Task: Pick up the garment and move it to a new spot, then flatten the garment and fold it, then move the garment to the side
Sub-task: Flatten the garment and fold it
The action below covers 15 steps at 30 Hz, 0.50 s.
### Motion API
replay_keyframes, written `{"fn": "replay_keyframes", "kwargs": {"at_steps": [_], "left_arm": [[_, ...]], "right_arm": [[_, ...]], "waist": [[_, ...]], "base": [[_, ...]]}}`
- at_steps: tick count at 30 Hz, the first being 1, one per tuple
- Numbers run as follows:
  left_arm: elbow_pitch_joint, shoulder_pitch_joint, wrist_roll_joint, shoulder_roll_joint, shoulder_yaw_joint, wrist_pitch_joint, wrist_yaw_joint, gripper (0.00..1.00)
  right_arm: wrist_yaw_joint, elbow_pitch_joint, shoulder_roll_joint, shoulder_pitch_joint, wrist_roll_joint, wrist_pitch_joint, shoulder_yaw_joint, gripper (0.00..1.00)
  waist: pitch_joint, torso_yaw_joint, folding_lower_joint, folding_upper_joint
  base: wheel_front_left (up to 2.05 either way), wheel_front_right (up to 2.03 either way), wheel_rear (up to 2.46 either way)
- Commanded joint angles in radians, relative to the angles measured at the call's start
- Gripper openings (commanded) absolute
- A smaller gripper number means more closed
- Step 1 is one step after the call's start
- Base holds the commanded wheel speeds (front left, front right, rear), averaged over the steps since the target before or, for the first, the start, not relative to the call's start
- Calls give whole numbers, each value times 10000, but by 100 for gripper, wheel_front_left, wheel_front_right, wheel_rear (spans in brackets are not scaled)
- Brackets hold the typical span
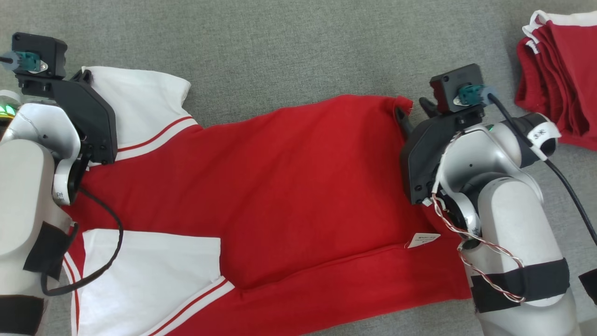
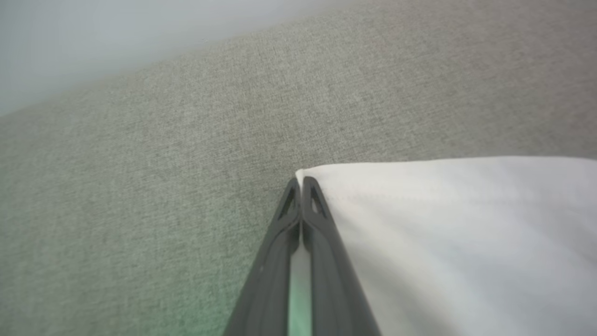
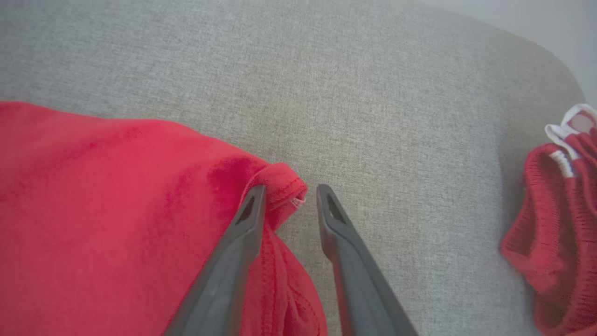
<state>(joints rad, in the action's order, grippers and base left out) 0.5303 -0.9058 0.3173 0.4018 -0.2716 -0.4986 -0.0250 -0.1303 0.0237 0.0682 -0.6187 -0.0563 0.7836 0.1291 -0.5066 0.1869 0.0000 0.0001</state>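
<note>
Red-and-white jersey (image 1: 289,177) spread on grey fabric surface (image 1: 280,46), left of folded red garment pile (image 1: 559,84), left gripper (image 2: 301,184) pinched on its white sleeve corner, right gripper (image 3: 291,192) parted, astride its red hem corner

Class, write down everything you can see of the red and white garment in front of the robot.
The garment is soft red cloth with white sleeves edged in red stripes and a white label. It lies spread, rumpled, on the grey surface, its near edge folded over. The left gripper is shut on a white sleeve corner; the right gripper, jaws apart, straddles a red hem corner.
</note>
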Motion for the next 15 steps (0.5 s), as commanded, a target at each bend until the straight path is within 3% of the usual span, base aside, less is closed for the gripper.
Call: {"fn": "replay_keyframes", "kwargs": {"at_steps": [1,3,5,6,8,12,14,15], "left_arm": [[107,177,104,20,-41,-66,64,0],[88,225,131,59,-39,-62,75,0],[60,247,159,92,-36,-44,83,0],[43,251,172,113,-36,-37,82,0],[23,242,151,135,-47,-39,88,0],[2,203,191,115,-100,-63,100,0],[3,196,196,111,-119,-82,113,0],[1,190,189,106,-133,-89,122,0]], "right_arm": [[-5,79,-82,-82,-29,53,0,53],[-5,175,-116,-104,134,35,3,56],[-7,156,-149,-240,179,-218,20,84],[-5,119,-158,-270,208,-368,19,94],[-5,100,-175,-263,143,-565,47,100],[-5,257,-185,-198,94,-509,314,98],[-5,397,-184,-211,-98,-439,326,82],[-5,458,-184,-241,-233,-429,302,63]], "waist": [[-21,-14,0,-1],[-32,-14,0,-1],[-41,-14,0,-1],[-45,-10,0,-1],[-50,0,0,-1],[-43,-2,0,-1],[-48,-2,0,-1],[-55,-5,0,-1]], "base": [[0,0,0],[0,0,0],[0,0,0],[0,0,0],[0,0,0],[0,0,0],[0,0,0],[0,0,0]]}}
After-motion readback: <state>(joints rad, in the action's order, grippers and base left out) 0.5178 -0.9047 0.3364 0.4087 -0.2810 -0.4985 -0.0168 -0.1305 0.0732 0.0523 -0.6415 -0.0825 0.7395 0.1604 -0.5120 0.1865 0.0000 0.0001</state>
